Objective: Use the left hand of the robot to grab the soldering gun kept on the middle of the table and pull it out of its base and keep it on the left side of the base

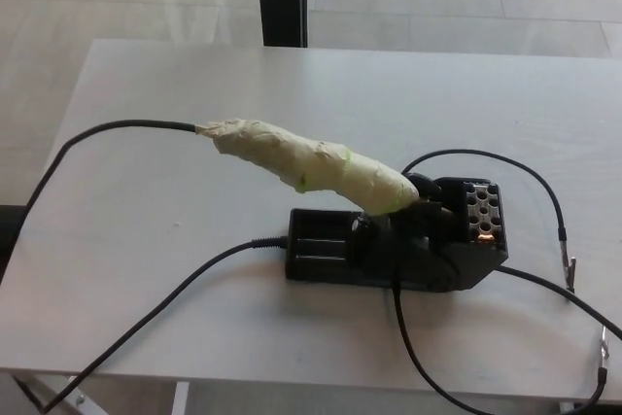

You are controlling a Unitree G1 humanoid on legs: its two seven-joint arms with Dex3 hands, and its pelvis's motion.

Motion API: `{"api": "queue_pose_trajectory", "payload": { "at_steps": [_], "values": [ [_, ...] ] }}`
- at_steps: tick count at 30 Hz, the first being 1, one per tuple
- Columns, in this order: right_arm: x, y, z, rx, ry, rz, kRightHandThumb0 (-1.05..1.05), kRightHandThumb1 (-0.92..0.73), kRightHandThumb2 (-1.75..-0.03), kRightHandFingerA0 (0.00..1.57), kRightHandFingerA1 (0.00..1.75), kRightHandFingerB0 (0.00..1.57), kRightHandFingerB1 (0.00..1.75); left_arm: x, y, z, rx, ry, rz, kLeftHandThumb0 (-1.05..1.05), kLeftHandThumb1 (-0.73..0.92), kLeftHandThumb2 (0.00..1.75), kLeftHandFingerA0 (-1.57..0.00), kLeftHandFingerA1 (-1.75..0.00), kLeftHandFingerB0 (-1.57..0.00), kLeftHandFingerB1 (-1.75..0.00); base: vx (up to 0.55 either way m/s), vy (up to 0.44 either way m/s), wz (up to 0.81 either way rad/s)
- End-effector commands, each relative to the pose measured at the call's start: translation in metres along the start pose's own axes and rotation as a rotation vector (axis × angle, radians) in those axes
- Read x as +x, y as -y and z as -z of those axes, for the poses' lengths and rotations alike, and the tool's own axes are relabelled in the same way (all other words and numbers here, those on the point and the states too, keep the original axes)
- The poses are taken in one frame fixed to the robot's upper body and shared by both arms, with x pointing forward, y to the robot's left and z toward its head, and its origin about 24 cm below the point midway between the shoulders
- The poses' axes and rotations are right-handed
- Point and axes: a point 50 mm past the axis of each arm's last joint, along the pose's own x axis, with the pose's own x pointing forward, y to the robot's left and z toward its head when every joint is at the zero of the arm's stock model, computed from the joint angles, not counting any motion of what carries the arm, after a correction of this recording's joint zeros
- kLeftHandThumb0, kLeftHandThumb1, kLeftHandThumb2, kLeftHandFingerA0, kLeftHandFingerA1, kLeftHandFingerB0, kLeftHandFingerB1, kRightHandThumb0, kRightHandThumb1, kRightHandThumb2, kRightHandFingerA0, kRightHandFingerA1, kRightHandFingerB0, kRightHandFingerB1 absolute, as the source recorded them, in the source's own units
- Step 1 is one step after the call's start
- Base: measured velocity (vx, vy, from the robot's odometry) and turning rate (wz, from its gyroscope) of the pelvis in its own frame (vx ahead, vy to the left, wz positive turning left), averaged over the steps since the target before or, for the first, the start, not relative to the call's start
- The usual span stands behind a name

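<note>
Soldering gun wrapped in pale green tape (311,164) sat in its black plastic base (394,245) mid-desk; your hands, fingers unseen, had grabbed nothing.

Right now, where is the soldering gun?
In the head view, the soldering gun sits mid-table, its tip seated in the black base and its tape-wrapped handle slanting up to the left, where its cable runs off.

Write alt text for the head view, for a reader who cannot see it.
A soldering gun wrapped in pale green tape sits tilted in its black base in the middle of a white table. Black cables trail off across the table. No robot hand is in view.
</note>
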Motion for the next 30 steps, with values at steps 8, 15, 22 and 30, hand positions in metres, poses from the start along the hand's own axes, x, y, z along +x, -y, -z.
{"api": "queue_pose_trajectory", "payload": {
  "at_steps": [8,15,22,30],
  "values": [
    [-0.005,0.015,-0.033,0.025,0.214,-0.018,-1.05,-0.19,-1.08,0.73,1.29,0.14,1.03,0.001,0.123,-0.113,0.341,0.452,0.552,-0.77,0.60,0.65,-0.40,-0.50,-0.37,-0.40,0.00,0.000,0.00],
    [-0.005,0.016,-0.042,-0.010,0.240,-0.030,-1.05,-0.22,-1.11,1.04,1.45,0.31,1.13,-0.011,0.175,-0.133,0.364,0.528,0.736,-0.67,0.51,0.95,-0.40,-0.63,-0.24,-0.50,0.00,0.000,0.00],
    [-0.004,0.015,-0.043,-0.036,0.241,-0.037,-1.05,-0.66,-0.78,0.55,1.50,0.29,1.62,-0.009,0.206,-0.145,0.352,0.547,0.790,-0.72,0.53,0.94,-0.37,-0.61,-0.27,-0.52,0.00,0.000,0.00],
    [-0.006,0.014,-0.047,-0.058,0.254,-0.056,-1.05,-0.61,-0.82,0.68,1.44,0.36,1.60,-0.002,0.219,-0.157,0.382,0.571,0.771,-0.70,0.68,0.61,-0.45,-0.60,-0.37,-0.44,0.00,0.000,0.00]
  ]
}}
